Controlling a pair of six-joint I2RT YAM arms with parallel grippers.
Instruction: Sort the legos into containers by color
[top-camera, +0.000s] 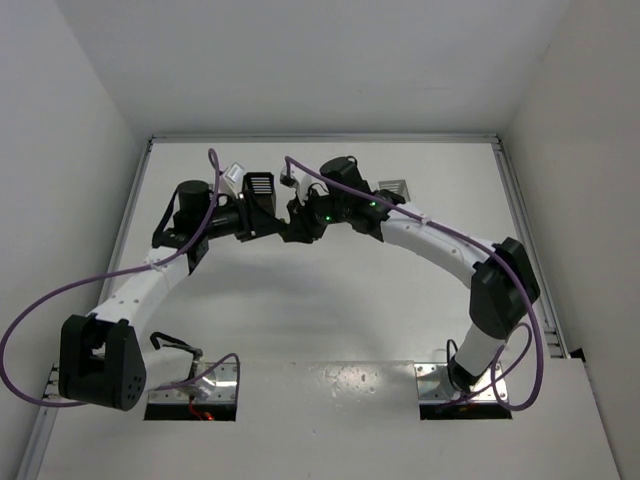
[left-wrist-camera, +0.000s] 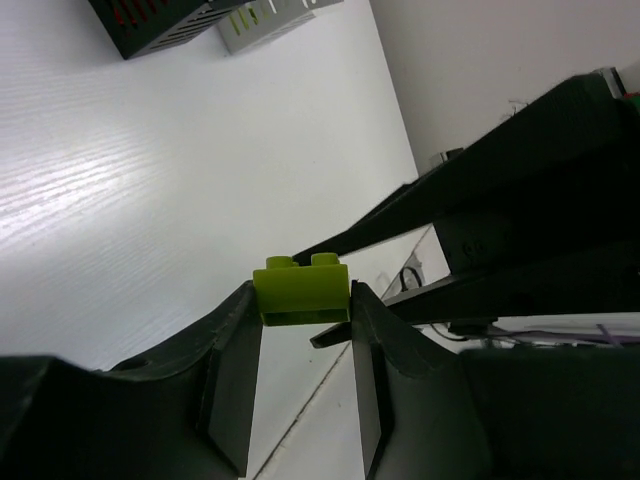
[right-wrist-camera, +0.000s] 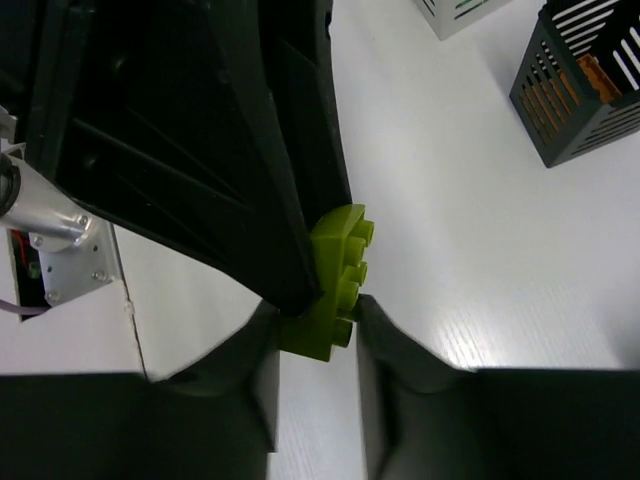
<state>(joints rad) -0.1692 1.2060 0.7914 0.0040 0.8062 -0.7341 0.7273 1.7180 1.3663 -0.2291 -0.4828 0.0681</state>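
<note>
L hand (left-wrist-camera: 302, 300) & R hand (right-wrist-camera: 318, 320) both clenched on same yellow-green lego (left-wrist-camera: 300, 285), above table (left-wrist-camera: 150, 200).

The yellow-green brick (left-wrist-camera: 300, 290) is seen as smooth moulded plastic, with a soft sheen on its studs. The fingers (left-wrist-camera: 235, 370) of the left hand (left-wrist-camera: 300, 312) and those of the right hand (right-wrist-camera: 315, 325) are made of matt black plastic. The desk (left-wrist-camera: 150, 180) is finished in white, with a fine linear grain and a low gloss. At the upper right of the right wrist view, a black bin (right-wrist-camera: 575, 95) of matt slatted plastic is seen; a white bin (left-wrist-camera: 265, 22) is moulded in similar plastic. At that view's left edge, a bracket (right-wrist-camera: 60, 240) of bare brushed metal is visible. The purple cable (top-camera: 60, 296) is sheathed in a smooth, slightly glossy jacket.
</note>
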